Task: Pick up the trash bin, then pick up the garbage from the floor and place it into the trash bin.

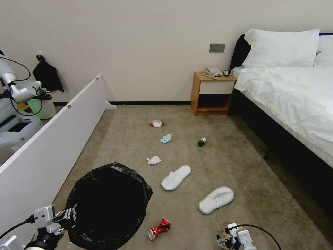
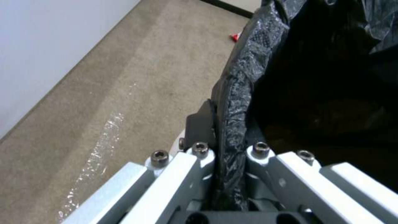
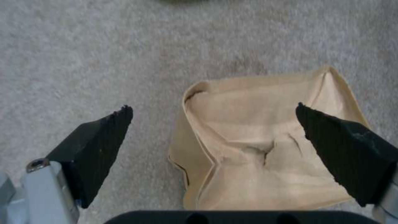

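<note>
The left arm reaches in low at the robot's left side; its left gripper point(image 1: 71, 213) is closed tight on the rim of the trash bin point(image 1: 111, 205), one finger point(image 2: 199, 127) outside the black bag and the other inside; the right arm hangs low at the right side, wrist pointing down; the right gripper point(image 3: 213, 124) is spread wide just above the brown paper carton point(image 3: 261, 149), its black pads point(image 3: 99, 140) not touching it.

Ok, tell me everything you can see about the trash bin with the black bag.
The trash bin is round and lined with a crinkly, glossy black plastic bag that covers its rim and dark inside. Nothing can be made out in it. It sits at the robot's front left, beside a white panel. The left gripper is shut on its bag-covered rim.
</note>
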Tool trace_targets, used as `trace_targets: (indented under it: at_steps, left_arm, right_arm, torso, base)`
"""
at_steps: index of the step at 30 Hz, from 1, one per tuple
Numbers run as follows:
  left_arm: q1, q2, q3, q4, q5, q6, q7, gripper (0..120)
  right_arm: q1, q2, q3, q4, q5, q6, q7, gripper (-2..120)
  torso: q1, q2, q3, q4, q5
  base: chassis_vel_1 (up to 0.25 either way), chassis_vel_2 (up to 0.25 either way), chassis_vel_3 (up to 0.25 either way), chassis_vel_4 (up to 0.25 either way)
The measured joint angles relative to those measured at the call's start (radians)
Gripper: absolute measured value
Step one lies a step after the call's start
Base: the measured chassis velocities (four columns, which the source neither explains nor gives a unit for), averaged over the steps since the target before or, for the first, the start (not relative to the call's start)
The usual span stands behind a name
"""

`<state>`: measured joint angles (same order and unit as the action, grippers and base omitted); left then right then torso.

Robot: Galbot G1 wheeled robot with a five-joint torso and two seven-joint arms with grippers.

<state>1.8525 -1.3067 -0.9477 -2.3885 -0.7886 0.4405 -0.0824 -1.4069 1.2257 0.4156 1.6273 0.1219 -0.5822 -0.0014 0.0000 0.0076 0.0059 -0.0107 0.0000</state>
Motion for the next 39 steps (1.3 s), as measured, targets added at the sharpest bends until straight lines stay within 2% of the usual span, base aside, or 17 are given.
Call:
trace_targets:
  at_steps: [20, 22, 27, 28, 30, 32, 33, 35, 36, 38, 39]
  left_arm:
    - [0.000, 0.001, 0.000, -0.005, -0.002, 0.001, -0.001, 3]
    - [0.001, 0.001, 0.000, -0.006, -0.003, 0.002, -0.001, 3]
    - [0.001, 0.001, 0.000, -0.009, -0.003, 0.002, -0.002, 3]
    - [0.002, 0.001, 0.000, -0.010, -0.003, 0.003, -0.003, 3]
    - [0.002, 0.000, 0.000, -0.011, -0.003, 0.003, -0.003, 3]
    - [0.003, -0.001, -0.001, -0.013, -0.004, 0.003, -0.004, 3]
    - [0.003, -0.001, -0.001, -0.013, -0.004, 0.003, -0.004, 3]
    - [0.004, -0.003, -0.001, -0.015, -0.004, 0.003, -0.004, 3]
    - [0.004, -0.003, -0.001, -0.015, -0.004, 0.003, -0.004, 3]
    - [0.005, -0.005, 0.000, -0.016, -0.004, 0.003, -0.004, 3]
    - [0.005, -0.005, 0.000, -0.016, -0.004, 0.003, -0.004, 3]
  right_arm:
    - [0.010, 0.009, 0.002, -0.033, -0.053, -0.037, 0.017, 99]
    - [0.013, 0.007, -0.003, -0.037, -0.071, -0.048, 0.010, 90]
    - [0.015, 0.007, -0.009, -0.044, -0.084, -0.064, 0.004, 79]
    - [0.017, 0.008, -0.010, -0.047, -0.091, -0.076, 0.003, 69]
    - [0.017, 0.008, -0.010, -0.048, -0.093, -0.079, 0.003, 65]
    - [0.016, 0.009, -0.010, -0.048, -0.095, -0.084, 0.003, 54]
    - [0.016, 0.009, -0.010, -0.048, -0.095, -0.084, 0.003, 54]
    - [0.014, 0.008, -0.008, -0.046, -0.097, -0.089, 0.003, 42]
    - [0.014, 0.008, -0.008, -0.046, -0.097, -0.089, 0.003, 42]
    - [0.010, 0.005, -0.003, -0.043, -0.100, -0.095, 0.003, 33]
    - [0.010, 0.005, -0.003, -0.043, -0.100, -0.095, 0.003, 33]
  torso:
    - [0.000, 0.000, 0.000, 0.0000, 0.0000]
    - [0.000, 0.000, 0.000, -0.0001, 0.0000]
    - [0.000, 0.000, 0.000, 0.0000, 0.0000]
    - [0.000, 0.000, 0.000, -0.0001, 0.0000]
    - [0.000, 0.000, 0.000, -0.0001, 0.0000]
    - [0.000, 0.000, 0.000, 0.0000, 0.0000]
    - [0.000, 0.000, 0.000, 0.0000, 0.0000]
    - [0.000, 0.000, 0.000, 0.0000, 0.0000]
    - [0.000, 0.000, 0.000, 0.0000, 0.0000]
    - [0.000, 0.000, 0.000, -0.0001, 0.0001]
    - [0.000, 0.000, 0.000, -0.0001, 0.0001]
  base:
    - [0.000, 0.000, 0.000, 0.000]
    - [0.000, 0.000, 0.000, 0.000]
    - [0.000, 0.000, 0.000, 0.000]
    - [0.000, 0.000, 0.000, 0.000]
    - [0.000, 0.000, 0.000, 0.000]
    - [0.000, 0.000, 0.000, 0.000]
    - [0.000, 0.000, 0.000, 0.000]
    - [0.000, 0.000, 0.000, 0.000]
    - [0.000, 0.000, 0.000, 0.000]
    - [0.000, 0.000, 0.000, 0.000]
    - [0.000, 0.000, 0.000, 0.000]
